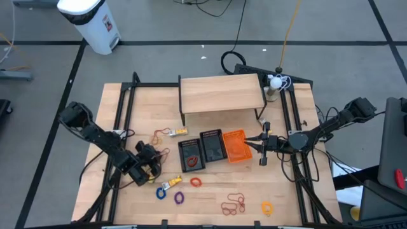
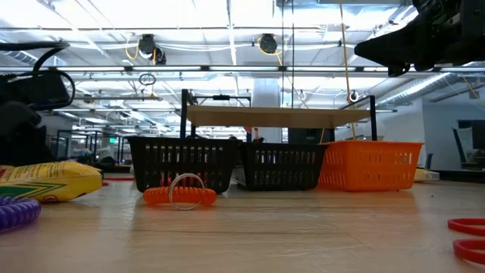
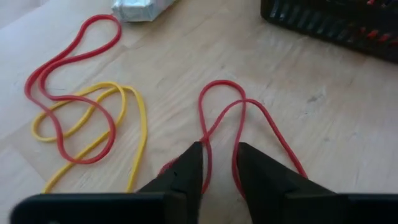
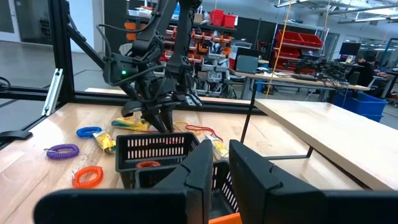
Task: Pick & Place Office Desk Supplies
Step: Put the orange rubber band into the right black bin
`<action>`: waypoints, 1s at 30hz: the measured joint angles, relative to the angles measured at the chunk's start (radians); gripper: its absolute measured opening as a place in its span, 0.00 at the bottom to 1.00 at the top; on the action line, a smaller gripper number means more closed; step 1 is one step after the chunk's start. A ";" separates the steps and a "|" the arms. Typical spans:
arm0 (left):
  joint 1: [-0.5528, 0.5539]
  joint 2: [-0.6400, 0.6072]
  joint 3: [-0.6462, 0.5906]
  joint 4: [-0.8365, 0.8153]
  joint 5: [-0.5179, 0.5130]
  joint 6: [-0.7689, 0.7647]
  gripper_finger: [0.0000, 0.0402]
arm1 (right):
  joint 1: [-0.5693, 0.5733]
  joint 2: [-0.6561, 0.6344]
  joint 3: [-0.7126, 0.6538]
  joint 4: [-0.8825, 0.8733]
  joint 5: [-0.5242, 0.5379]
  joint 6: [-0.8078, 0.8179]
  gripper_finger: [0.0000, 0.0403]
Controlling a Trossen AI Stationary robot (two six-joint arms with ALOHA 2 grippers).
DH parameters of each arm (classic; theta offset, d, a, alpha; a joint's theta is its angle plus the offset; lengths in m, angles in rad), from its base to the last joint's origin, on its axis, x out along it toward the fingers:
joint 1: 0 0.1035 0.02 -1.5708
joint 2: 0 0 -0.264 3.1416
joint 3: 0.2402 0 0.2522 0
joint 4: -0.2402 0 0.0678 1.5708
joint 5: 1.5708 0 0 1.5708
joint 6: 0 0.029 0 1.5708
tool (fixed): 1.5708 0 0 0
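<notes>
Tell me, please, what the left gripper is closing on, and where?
The left gripper is closing on a red elastic loop at its near strands; the right gripper holds nothing.

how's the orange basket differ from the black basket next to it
The orange basket is bright orange; the middle black basket is black. The orange one sits nearest the right gripper, the black one between two baskets. Both are small mesh-sided bins in one row.

A thin red elastic loop (image 3: 239, 127) lies twisted flat on the desk, beside a tangled red loop (image 3: 68, 93) and yellow loop (image 3: 109, 124). Farther off lie an orange coil (image 1: 195, 182), a purple coil (image 1: 179, 198) and red loops (image 1: 233, 205).
</notes>
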 joint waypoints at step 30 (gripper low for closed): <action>0.033 -0.084 0.069 0.072 -0.254 0.298 0.00 | 0.000 0.000 0.000 0.000 0.001 0.000 0.11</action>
